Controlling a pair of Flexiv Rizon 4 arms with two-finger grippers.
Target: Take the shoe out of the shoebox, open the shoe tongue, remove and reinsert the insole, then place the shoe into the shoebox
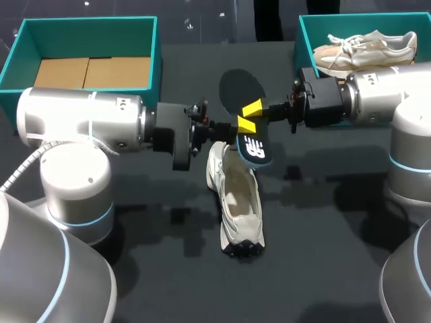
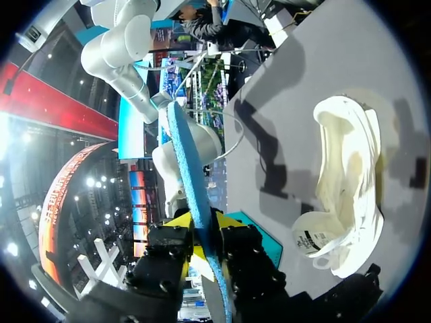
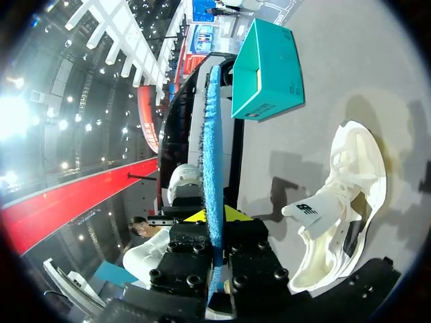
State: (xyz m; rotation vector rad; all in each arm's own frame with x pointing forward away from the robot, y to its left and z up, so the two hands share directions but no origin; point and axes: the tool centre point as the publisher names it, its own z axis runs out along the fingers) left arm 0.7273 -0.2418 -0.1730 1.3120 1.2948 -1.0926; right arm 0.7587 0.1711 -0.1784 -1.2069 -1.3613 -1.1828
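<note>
Meeting tip to tip above the middle of the table [image 1: 323, 256], the left gripper [image 2: 205, 222] and the right gripper [image 3: 214, 217] both had the insole [image 1: 254, 149] pinched. In each wrist view its blue edge ran straight out between the two yellow-tipped fingers, which were nearly closed and pressed on it from both sides. The insole's dark face carried a white logo mark on the end that hung just below the grippers. The left arm [image 1: 101, 121] and the right arm [image 1: 377, 97] each lay level over the table, their wrists pointing at one another. Under the grippers the white sneaker [image 1: 237, 202] stood on its sole on the table, mouth upward and tongue [image 3: 306, 210] pulled out. The tongue showed a dark logo on one side and a small printed label on the other, too small to read. Behind the left gripper sat a teal shoebox [image 1: 87, 22] with cardboard inside and some illegible print on its side. Behind the right gripper a second teal shoebox [image 1: 306, 40] held another pale sneaker [image 1: 367, 48].
</note>
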